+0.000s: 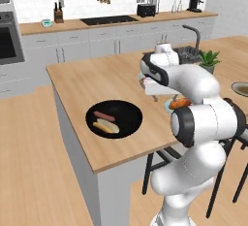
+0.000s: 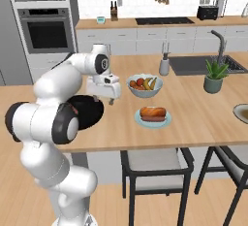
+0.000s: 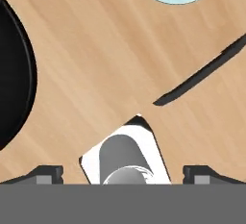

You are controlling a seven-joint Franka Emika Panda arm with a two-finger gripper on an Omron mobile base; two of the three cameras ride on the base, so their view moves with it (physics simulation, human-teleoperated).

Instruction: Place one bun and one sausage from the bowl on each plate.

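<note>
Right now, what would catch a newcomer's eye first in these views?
The wide black bowl near the island's front edge, with a sausage and a bun lying in it. To its right, the light blue plate already carries a bun and sausage, with the fruit bowl just behind. The claw hangs empty and open above bare counter between black bowl and plate.

You had the black bowl on the tabletop, a sausage and bun inside, your arm right of it.
</note>
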